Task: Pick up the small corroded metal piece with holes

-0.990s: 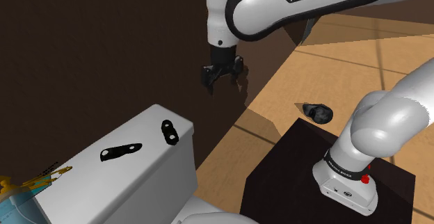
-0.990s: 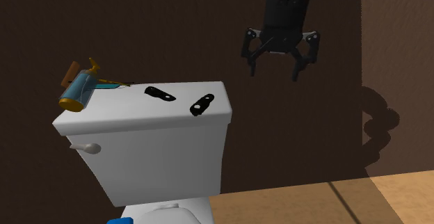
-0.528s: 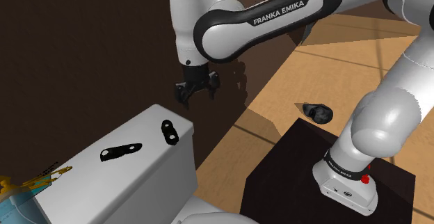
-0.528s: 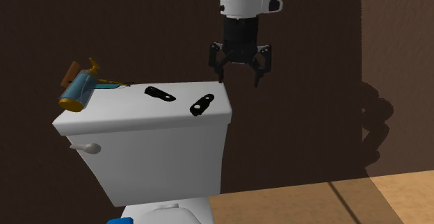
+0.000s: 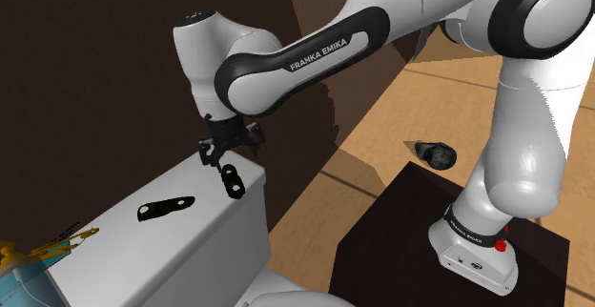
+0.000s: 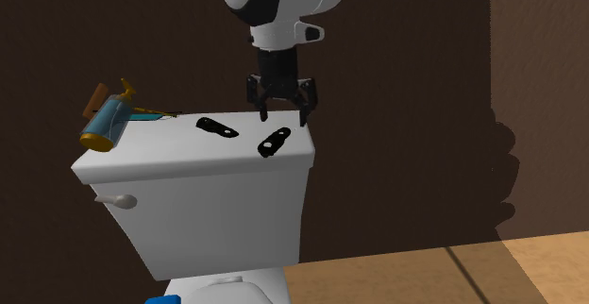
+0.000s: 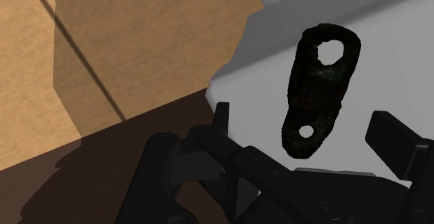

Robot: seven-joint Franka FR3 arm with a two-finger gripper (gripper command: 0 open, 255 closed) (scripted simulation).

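Note:
A small dark, mottled piece with two holes [image 5: 230, 180] [image 6: 275, 142] [image 7: 320, 90] lies flat on the white toilet tank lid [image 5: 114, 248] [image 6: 179, 156], near the lid's edge at the shoulder view's right. My gripper [image 5: 231, 151] [image 6: 283, 115] [image 7: 302, 118] hangs open just above it, pointing down. In the wrist view the piece lies between the two fingers [image 7: 221, 118], and neither touches it. A second, longer dark piece with holes [image 5: 165, 207] [image 6: 218, 127] lies farther along the lid.
A blue and brown bottle-like object [image 6: 104, 123] [image 5: 19, 272] lies at the lid's far end. A dark wall stands right behind the tank. A dark lump [image 5: 434, 153] rests on the wooden floor beside the black stand [image 5: 400, 248]. The flush handle [image 6: 118, 200] sticks out of the tank front.
The arm has swung to the shoulder view's left and come down. The open gripper went from the air beside the tank to just above the small piece.

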